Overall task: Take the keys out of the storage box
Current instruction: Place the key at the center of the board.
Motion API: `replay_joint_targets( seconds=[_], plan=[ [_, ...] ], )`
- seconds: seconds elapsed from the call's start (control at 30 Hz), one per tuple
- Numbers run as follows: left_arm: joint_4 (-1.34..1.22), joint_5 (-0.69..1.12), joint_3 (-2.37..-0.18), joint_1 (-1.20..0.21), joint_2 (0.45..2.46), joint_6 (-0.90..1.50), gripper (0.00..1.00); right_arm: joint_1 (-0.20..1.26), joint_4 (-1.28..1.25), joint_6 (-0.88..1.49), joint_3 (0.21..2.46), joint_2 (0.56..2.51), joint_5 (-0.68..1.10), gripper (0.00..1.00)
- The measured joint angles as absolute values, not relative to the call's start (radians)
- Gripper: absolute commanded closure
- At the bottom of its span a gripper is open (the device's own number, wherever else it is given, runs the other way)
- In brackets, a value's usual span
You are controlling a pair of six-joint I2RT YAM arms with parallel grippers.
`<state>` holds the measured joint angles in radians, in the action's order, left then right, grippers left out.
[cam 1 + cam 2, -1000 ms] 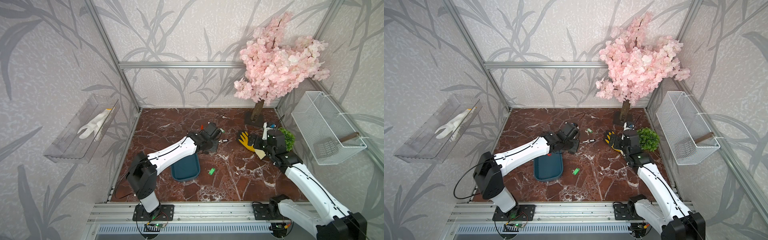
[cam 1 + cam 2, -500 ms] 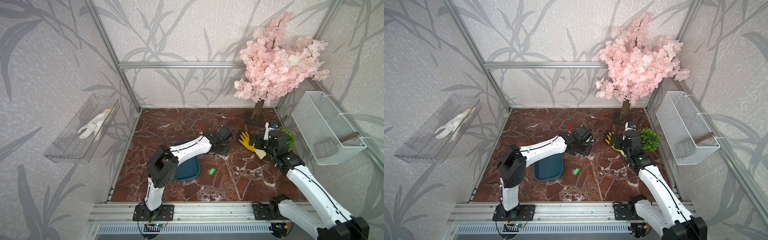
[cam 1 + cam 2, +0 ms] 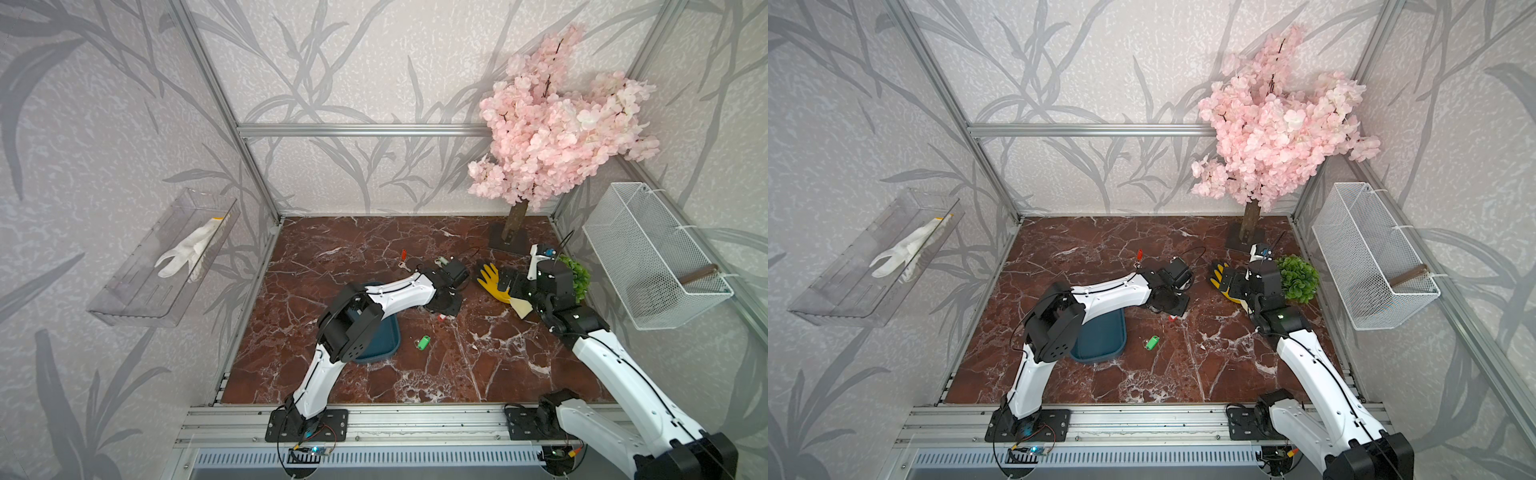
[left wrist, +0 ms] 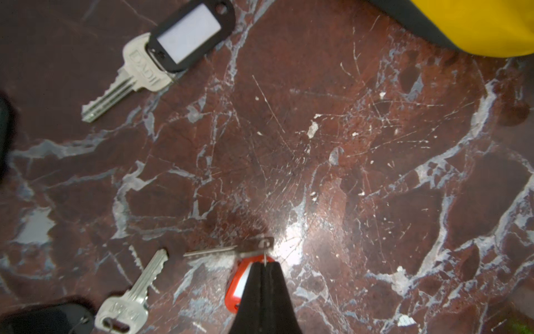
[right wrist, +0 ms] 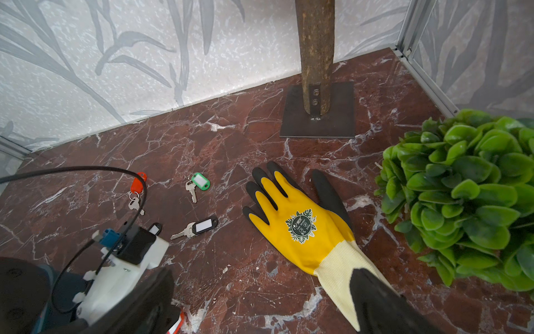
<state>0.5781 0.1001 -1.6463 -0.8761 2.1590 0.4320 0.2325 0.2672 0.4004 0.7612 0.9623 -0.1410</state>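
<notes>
Since my left gripper (image 4: 261,267) is clamped on the red-tagged key (image 4: 237,284) low over the marble floor (image 4: 318,144), right of the storage box (image 3: 386,338), I'd lower and release it clear of the black-tagged key (image 4: 138,72), my right gripper (image 3: 513,286) gaping empty.

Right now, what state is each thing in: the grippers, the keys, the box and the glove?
Red-tagged key: pinched by its ring.
Left gripper: shut on red-tagged key.
Right gripper: open.
Black-tagged key: lying flat on the floor.
Box: upright, no keys where it shows.
Green-tagged key: lying on the floor beside the box.
Yellow glove: lying flat.
</notes>
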Motion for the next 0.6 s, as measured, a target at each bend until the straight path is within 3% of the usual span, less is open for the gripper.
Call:
replay_joint_targets(
  seconds=[0.13,0.33,0.6],
  plan=[
    [0.576,0.113,-1.680,-0.876,2.182,0.437,0.96,0.233,0.267,0.400,0.761,0.968,-0.141,0.01],
    [0.567,0.125,-1.693,-0.876,2.183,0.443,0.63,0.233,0.268,0.400,0.761,0.970,-0.141,0.01],
    [0.545,0.091,-1.587,-0.856,2.027,0.454,0.38,0.233,0.274,0.393,0.763,0.974,-0.130,0.01]
  ],
)
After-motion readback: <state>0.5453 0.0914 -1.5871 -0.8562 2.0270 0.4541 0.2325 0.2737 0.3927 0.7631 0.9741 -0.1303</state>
